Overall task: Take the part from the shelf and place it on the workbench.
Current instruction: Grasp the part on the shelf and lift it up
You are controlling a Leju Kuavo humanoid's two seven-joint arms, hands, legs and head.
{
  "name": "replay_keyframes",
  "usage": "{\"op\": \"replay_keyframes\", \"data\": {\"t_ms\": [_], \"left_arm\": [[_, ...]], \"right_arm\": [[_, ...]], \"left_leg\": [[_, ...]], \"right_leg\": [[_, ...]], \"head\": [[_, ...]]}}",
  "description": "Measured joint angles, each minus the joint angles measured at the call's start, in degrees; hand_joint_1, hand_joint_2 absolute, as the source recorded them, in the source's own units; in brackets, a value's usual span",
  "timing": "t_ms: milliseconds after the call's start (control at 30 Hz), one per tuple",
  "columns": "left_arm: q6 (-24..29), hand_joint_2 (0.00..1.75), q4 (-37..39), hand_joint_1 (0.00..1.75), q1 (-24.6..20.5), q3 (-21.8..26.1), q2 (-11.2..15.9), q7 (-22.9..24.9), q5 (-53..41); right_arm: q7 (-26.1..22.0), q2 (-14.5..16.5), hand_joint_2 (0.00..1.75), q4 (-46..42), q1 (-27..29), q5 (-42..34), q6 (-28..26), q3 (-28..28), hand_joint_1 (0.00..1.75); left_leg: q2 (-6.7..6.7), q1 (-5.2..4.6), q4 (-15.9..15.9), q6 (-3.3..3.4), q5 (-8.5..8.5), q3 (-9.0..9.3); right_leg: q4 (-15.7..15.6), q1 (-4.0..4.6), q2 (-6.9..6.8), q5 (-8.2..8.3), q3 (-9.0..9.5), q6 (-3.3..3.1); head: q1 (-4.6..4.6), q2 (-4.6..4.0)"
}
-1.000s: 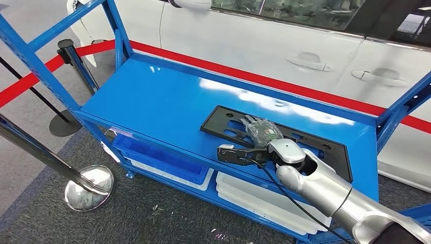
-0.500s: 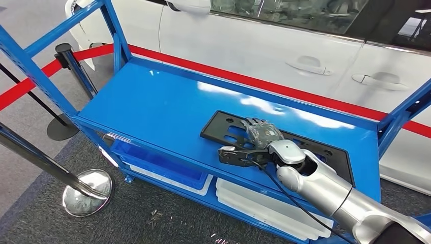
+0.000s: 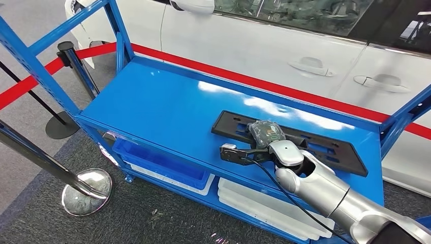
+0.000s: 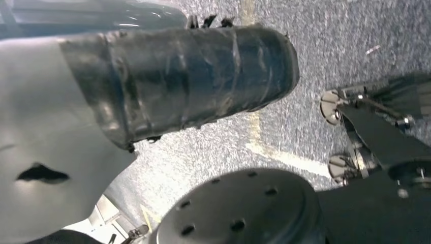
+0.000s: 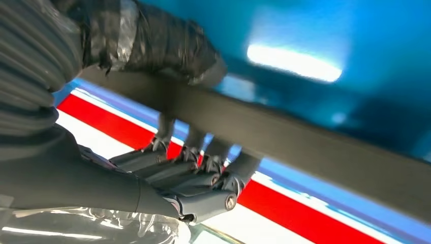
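Blue steel shelf cart [image 3: 167, 109], glossy top deck; long black plastic part [image 3: 325, 148] toward 3 o'clock, possibly lifted off the surface.

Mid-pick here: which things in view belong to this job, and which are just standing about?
Job:
- black part, gripped along one edge
- right hand gripping it
- blue shelf it comes off

Standing about:
- white car
- red barrier tape
- stanchion
- blue bin and white trays below

Black part [image 3: 325, 147]; glossy blue shelf [image 3: 167, 107]; white car [image 3: 264, 46]; red barrier tape [image 3: 284, 89]; silver arm [image 3: 325, 190].
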Motion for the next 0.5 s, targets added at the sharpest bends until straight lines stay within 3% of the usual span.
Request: {"op": "replay_keyframes", "data": {"t_ms": [333, 467, 500], "left_arm": [[0.7, 0.0, 0.0, 0.0, 0.0, 0.3, 0.0, -0.1, 0.0], [0.8, 1.75, 0.0, 0.0, 0.0, 0.3, 0.0, -0.4, 0.2], [0.9, 1.75, 0.0, 0.0, 0.0, 0.3, 0.0, -0.5, 0.2]], "right_arm": [[0.3, -0.6, 1.75, -0.6, 1.5, -0.2, -1.0, -1.2, 1.75], [0.3, -0.9, 1.75, -2.1, 2.3, -0.7, -1.5, -1.9, 1.75], [0.3, -1.0, 1.75, -2.5, 2.5, -0.9, -1.6, -2.1, 1.75]], "left_leg": [[0.07, 0.04, -0.4, -0.04, 0.1, 0.43], [0.09, 0.08, -0.6, -0.09, 0.13, 0.52], [0.09, 0.08, -0.6, -0.11, 0.14, 0.54]], "right_leg": [[0.0, 0.06, 0.02, 0.03, 0.1, 0.1], [0.0, 0.07, 0.02, 0.02, 0.1, 0.08], [0.0, 0.07, 0.03, 0.02, 0.1, 0.08]], "head": [[-0.03, 0.0], [-0.03, 0.0], [-0.03, 0.0]]}}
